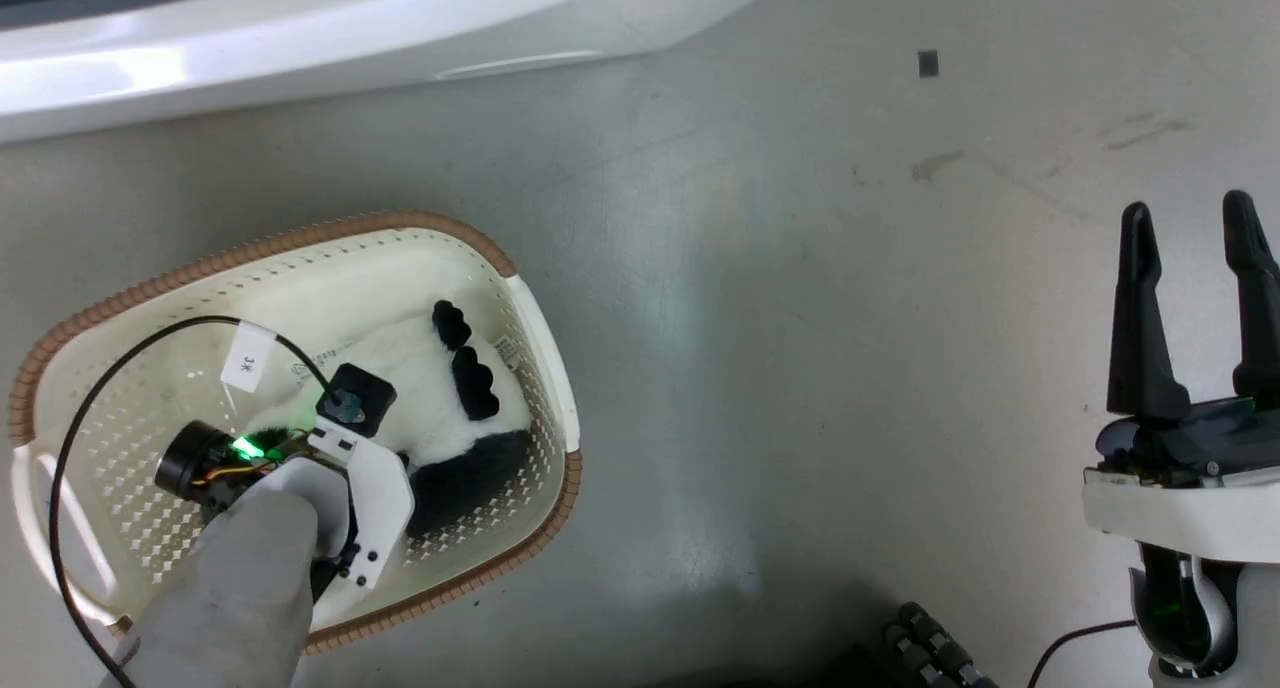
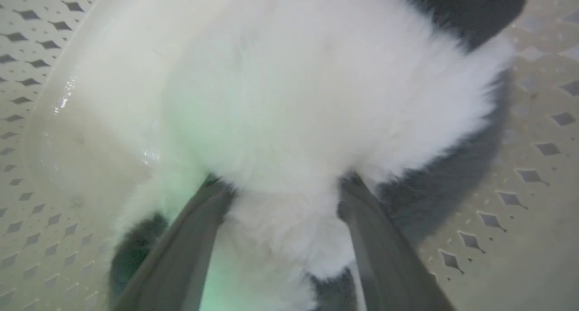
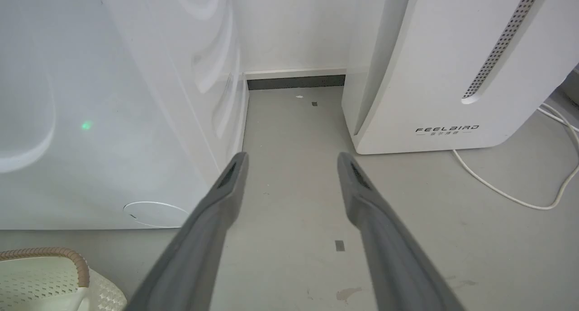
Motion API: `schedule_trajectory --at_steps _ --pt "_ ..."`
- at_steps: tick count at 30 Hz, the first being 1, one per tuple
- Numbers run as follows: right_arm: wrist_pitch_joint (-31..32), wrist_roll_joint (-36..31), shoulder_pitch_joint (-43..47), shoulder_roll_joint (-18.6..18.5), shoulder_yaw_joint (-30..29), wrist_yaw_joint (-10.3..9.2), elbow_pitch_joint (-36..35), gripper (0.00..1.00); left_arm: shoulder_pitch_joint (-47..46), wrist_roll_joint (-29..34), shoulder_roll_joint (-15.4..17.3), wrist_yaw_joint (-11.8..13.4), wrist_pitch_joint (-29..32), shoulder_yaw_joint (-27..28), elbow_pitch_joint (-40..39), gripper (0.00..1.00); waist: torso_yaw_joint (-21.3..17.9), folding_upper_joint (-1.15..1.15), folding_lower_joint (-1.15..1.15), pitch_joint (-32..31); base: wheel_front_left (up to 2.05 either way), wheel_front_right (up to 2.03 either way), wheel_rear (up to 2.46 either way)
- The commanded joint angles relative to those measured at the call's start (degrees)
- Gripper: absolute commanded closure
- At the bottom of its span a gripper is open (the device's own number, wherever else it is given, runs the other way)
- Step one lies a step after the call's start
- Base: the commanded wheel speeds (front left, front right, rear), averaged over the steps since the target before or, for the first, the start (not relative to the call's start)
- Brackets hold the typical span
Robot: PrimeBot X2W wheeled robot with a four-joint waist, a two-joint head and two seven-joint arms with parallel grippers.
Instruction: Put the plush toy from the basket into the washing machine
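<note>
- Our left end effector (image 2: 285,184) is down in the basket (image 1: 300,236), its fingers spread astride the plush toy (image 1: 425,373) lying there.
- Our right end effector (image 1: 1190,228) hangs open above the floor (image 1: 800,318).

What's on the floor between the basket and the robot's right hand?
Nothing, just bare grey floor with a few faint scuffs. The head view shows that whole stretch between the basket and the right gripper.
</note>
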Motion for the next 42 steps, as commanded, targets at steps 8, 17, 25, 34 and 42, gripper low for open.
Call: schedule_trajectory --at_steps 8,17,25,34,42 --pt "-0.7 -0.2 -1.4 0.0 -0.3 -0.05 -0.4 0.00 0.8 -5.0 -0.5 0.0 0.2 -2.1 1.7 1.00 0.0 0.00 0.00 -1.0 0.00 0.00 0.00" --pt "-0.7 -1.0 -1.2 0.0 -0.4 -0.05 1.4 0.00 3.4 -7.1 -1.7 0.0 -5.0 -2.5 1.9 1.00 1.8 0.00 0.00 -6.8 0.00 0.00 0.00" --pt "-0.7 -1.8 0.0 0.0 -0.8 -0.05 3.5 0.00 7.3 -9.6 -3.6 0.1 -10.4 -0.9 1.6 1.00 4.0 0.00 0.00 -15.0 0.00 0.00 0.00" --pt "-0.7 -3.3 2.4 0.0 -1.0 -0.05 5.0 0.00 13.0 -10.7 -3.0 1.7 -11.4 1.8 -6.4 1.00 7.2 0.00 0.00 -22.9 0.00 0.00 0.00" --pt "-0.7 -4.3 4.7 0.0 -1.6 -0.05 5.6 0.00 21.3 -8.9 -2.0 4.1 -11.4 6.6 -20.1 1.00 10.2 0.00 0.00 -29.6 0.00 0.00 0.00"
